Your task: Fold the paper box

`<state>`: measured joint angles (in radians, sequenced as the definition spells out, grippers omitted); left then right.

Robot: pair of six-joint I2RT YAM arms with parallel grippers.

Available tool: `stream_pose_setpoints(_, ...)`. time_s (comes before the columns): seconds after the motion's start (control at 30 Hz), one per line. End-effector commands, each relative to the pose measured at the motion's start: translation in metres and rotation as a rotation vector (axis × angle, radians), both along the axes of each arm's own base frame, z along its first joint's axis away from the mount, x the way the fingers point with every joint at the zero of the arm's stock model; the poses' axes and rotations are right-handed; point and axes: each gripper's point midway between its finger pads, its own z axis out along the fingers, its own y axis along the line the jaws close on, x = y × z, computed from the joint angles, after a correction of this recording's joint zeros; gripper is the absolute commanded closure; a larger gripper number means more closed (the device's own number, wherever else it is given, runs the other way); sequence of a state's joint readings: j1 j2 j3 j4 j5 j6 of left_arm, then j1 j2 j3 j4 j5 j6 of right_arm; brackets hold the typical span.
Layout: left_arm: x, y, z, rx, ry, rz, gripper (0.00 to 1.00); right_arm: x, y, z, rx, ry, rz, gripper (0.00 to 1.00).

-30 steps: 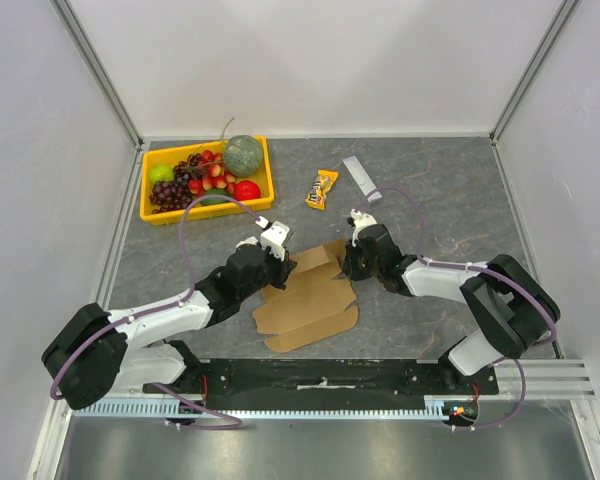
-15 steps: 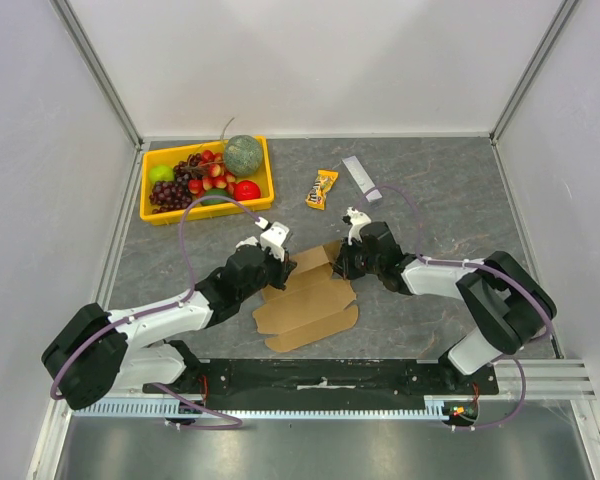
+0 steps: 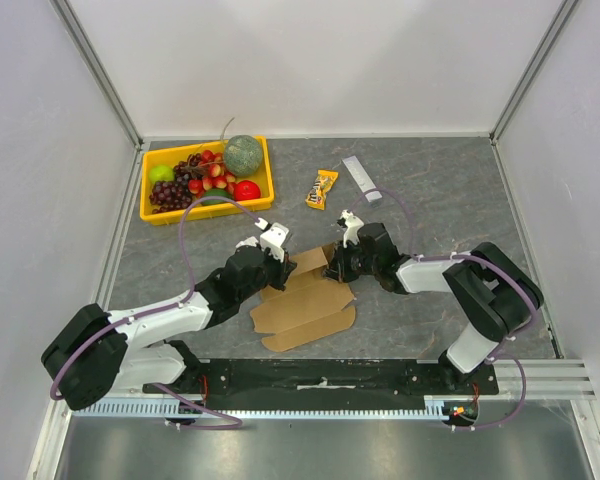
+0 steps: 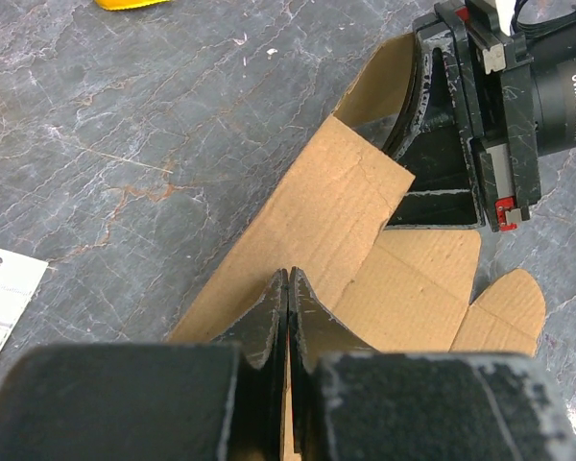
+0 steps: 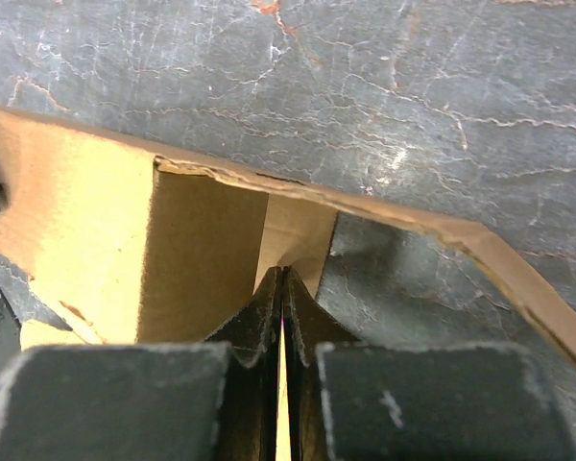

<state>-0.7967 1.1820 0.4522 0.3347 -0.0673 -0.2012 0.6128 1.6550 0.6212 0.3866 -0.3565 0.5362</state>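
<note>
Paper box [image 3: 305, 305] on grey marbled tabletop [image 3: 430, 190] between white walls [image 3: 320, 60], left claw [image 4: 287, 285] and right claw [image 5: 282, 280] each clamped on it.

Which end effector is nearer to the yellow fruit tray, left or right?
Left. The left end effector is near the right end of the fruit tray; the right end effector is farther right, across the paper box.

End effector [image 5: 282, 277], apparently tight on paper box [image 5: 86, 211]

You drew the right gripper [image 3: 336, 264] further left, its elbow swinging in behind it, and the paper box [image 3: 305, 305] slid slightly left with it.
</note>
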Motion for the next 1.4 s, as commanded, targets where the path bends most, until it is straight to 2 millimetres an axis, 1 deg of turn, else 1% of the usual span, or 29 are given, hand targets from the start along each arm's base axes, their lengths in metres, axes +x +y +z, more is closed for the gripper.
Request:
stream_pose_setpoints(0.0,-0.004,0.001,-0.003,-0.012,0.017,-0.004,0.98,-0.002,0.011,0.006,0.063,0.0,0.031,0.94)
stream_pose_setpoints(0.13,-0.004,0.002,-0.003,-0.012,0.016,-0.001,0.98,-0.001,0.01,0.005,0.061,-0.004,0.024,0.94)
stream_pose_setpoints(0.23,-0.004,0.001,-0.002,-0.013,0.016,-0.003,0.98,-0.001,0.009,0.0,0.045,0.012,0.025,0.95)
stream_pose_setpoints(0.3,-0.004,0.002,-0.004,-0.011,0.018,-0.003,0.98,0.002,0.003,-0.006,0.0,0.012,-0.002,0.96)
stream_pose_setpoints(0.37,-0.005,0.003,-0.004,-0.011,0.018,-0.003,0.98,0.008,-0.009,-0.007,-0.055,-0.012,-0.059,0.99)
stream_pose_setpoints(0.5,-0.006,0.003,-0.006,-0.008,0.019,-0.003,0.98,0.014,-0.023,0.006,-0.105,-0.062,-0.106,0.98)
stream_pose_setpoints(0.6,-0.006,0.004,-0.005,-0.01,0.016,-0.002,0.98,0.021,-0.034,0.024,-0.136,-0.12,-0.152,0.98)
stream_pose_setpoints(0.63,-0.006,0.004,-0.005,-0.009,0.016,0.0,0.98,0.024,-0.036,0.033,-0.134,-0.147,-0.168,0.99)
stream_pose_setpoints(0.7,-0.006,0.005,-0.006,-0.009,0.017,0.002,0.98,0.026,-0.039,0.044,-0.126,-0.177,-0.18,0.99)
stream_pose_setpoints(0.77,-0.006,0.004,-0.005,-0.015,0.017,0.001,0.98,0.025,-0.036,0.05,-0.11,-0.184,-0.164,0.99)
stream_pose_setpoints(0.87,-0.006,0.004,-0.005,-0.017,0.018,-0.001,0.98,0.021,-0.024,0.055,-0.064,-0.174,-0.104,0.99)
stream_pose_setpoints(1.03,-0.006,0.003,-0.003,-0.02,0.013,0.0,0.98,0.009,-0.004,0.052,0.015,-0.122,-0.01,1.0)
stream_pose_setpoints(1.13,-0.006,0.003,-0.002,-0.022,0.011,-0.002,0.98,0.002,0.005,0.057,0.081,-0.116,0.041,1.0)
stream_pose_setpoints(1.23,-0.006,0.003,-0.003,-0.022,0.013,-0.001,0.98,-0.004,0.01,0.063,0.123,-0.118,0.075,1.0)
stream_pose_setpoints(1.37,-0.006,0.004,-0.004,-0.021,0.016,0.001,0.98,-0.004,0.009,0.067,0.157,-0.12,0.07,1.0)
